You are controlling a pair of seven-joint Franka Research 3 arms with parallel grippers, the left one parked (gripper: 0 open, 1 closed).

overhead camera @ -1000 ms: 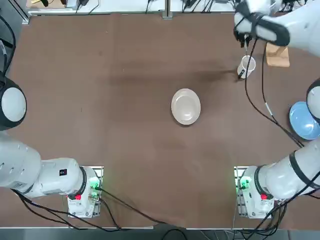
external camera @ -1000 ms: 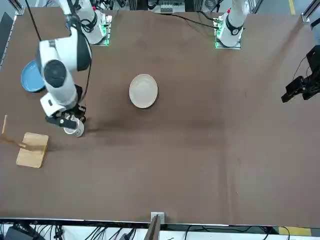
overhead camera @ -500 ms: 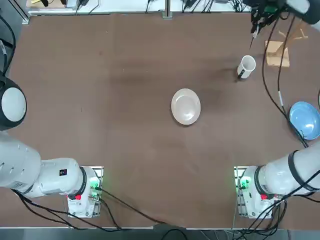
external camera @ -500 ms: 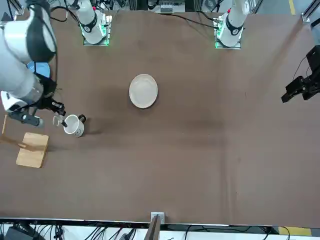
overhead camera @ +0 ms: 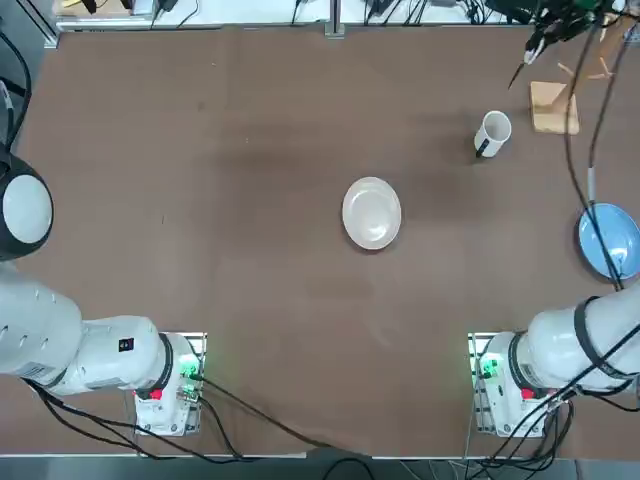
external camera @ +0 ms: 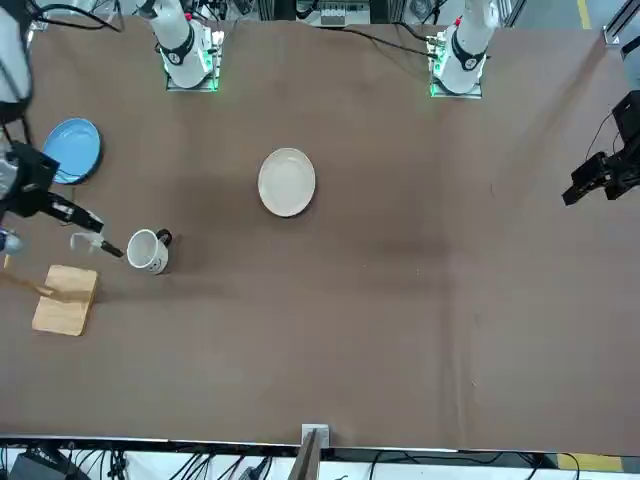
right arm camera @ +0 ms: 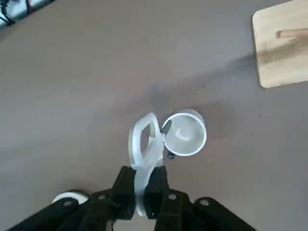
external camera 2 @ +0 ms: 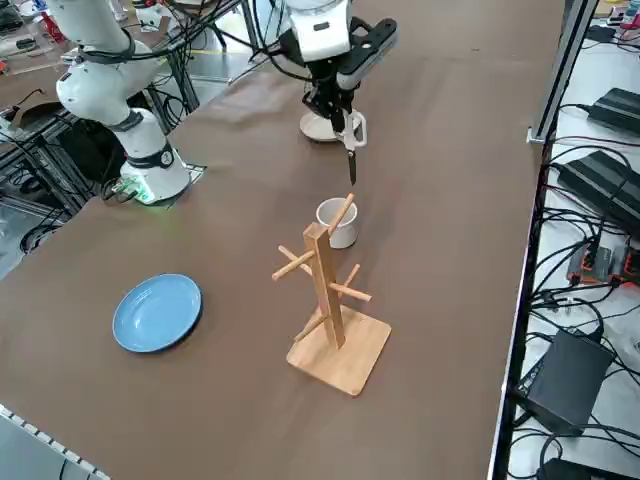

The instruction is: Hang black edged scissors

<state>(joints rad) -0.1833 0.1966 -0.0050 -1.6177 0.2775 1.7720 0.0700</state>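
With the white plate as the overhead clock's centre, the right gripper (right arm camera: 144, 185) hangs between one and two o'clock, jaws pinching the scissors; the wooden rack (external camera 2: 330, 290) stands at two, the blue plate (overhead camera: 612, 241) at three. The white plate (overhead camera: 372, 213) lies flat, the mug (overhead camera: 493, 134) sits upright at two, nearer than the rack, and the scissors (external camera 2: 361, 128) hang dark tip down.

- Wide bare stretch of worktop (overhead camera: 250, 110) along the far edge, left of the mug (overhead camera: 494, 132).
- Wooden rack (external camera 2: 325, 285) blocks towards the far right corner, pegs (external camera 2: 350, 292) jutting out.
- Only a narrow gap between mug and rack.
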